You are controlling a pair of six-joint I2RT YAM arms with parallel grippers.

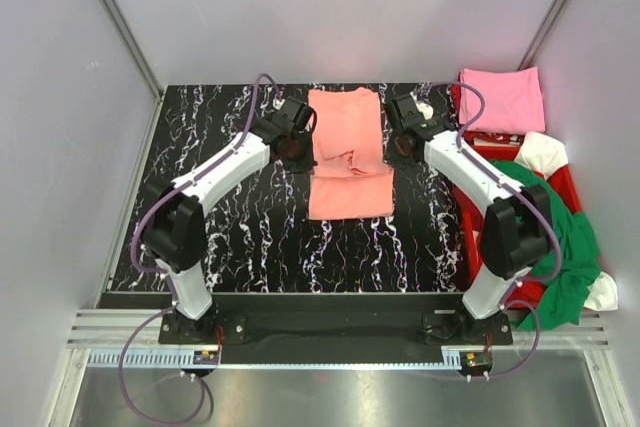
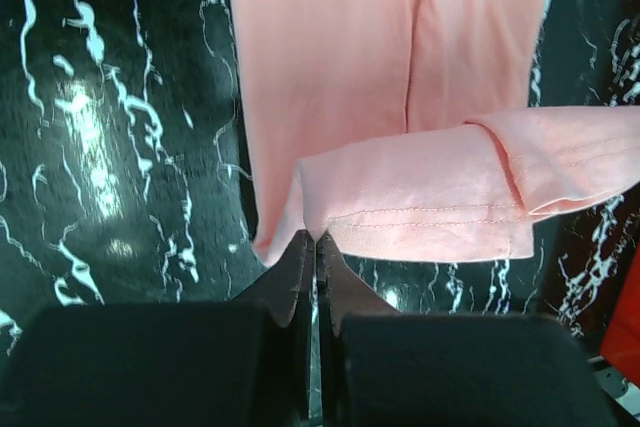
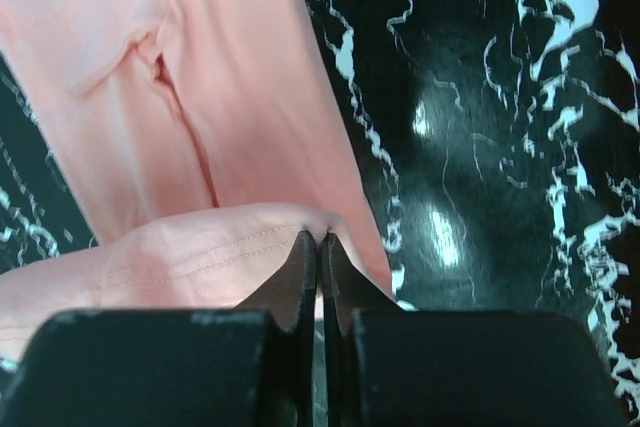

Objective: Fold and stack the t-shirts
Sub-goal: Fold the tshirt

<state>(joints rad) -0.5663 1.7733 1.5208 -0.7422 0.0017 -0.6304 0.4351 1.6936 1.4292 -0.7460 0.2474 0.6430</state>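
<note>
Nearest first, on the black marbled table (image 1: 240, 237): near flap of the salmon shirt (image 1: 350, 197) held up by its far edge at centre, straight hem toward the arm bases. Just beyond it, a crease across the cloth — and pinched there from both sides. Left gripper (image 2: 315, 243) clamped shut on the shirt's left edge; seen from the wrist, tips pressed together right at the corner of a turned-over layer with a stitched hem, that layer lapping across the long body beneath. Mirrored on the right: right gripper (image 3: 320, 239) closed on the right edge, tips meeting on a rounded fold with a line of stitching along it. From above, both arms angled inward, wrists flanking the shirt. Past the grippers, the rest of the shirt stretched out as a narrower strip, sides tucked in, reaching toward the far edge of the table. Off to the right, a red crate (image 1: 468, 217) running along the table's side: green shirt (image 1: 565, 237) heaped at the near end and spilling over the rim, white shirt (image 1: 545, 152) bunched just beyond it, then farthest of all — pink shirt (image 1: 503, 99), folded flat and square at the crate's far end.
</note>
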